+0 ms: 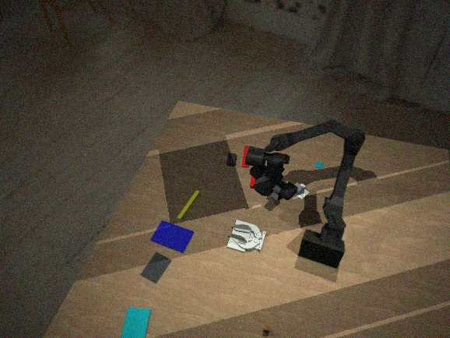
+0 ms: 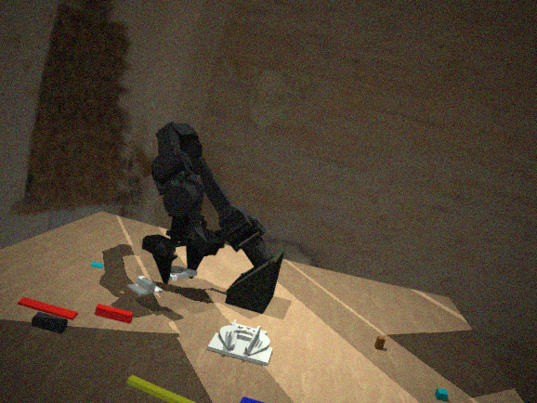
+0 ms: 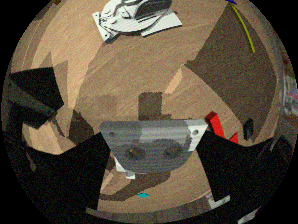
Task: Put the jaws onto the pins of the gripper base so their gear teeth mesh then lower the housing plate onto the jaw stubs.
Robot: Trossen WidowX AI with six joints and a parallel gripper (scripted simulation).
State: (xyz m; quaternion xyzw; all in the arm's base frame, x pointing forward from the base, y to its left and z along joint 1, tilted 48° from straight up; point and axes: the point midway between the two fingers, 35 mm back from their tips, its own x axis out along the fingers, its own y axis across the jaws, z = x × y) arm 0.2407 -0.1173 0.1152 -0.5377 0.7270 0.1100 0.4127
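One pincer grips the housing plate (two round holes showing).

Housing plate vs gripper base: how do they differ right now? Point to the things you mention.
The housing plate (image 3: pixel 155 142) is held off the table between the fingers; the gripper base (image 1: pixel 245 236) (image 2: pixel 241 348) (image 3: pixel 132 17) rests on it. The plate looks flat with two round holes; the base carries two upright jaws. Both are whitish.

The tabletop is showing smooth, matt, wood-like grain. At twelve o'clock in the wrist view, the gripper base is presenting as matt, plastic-like.
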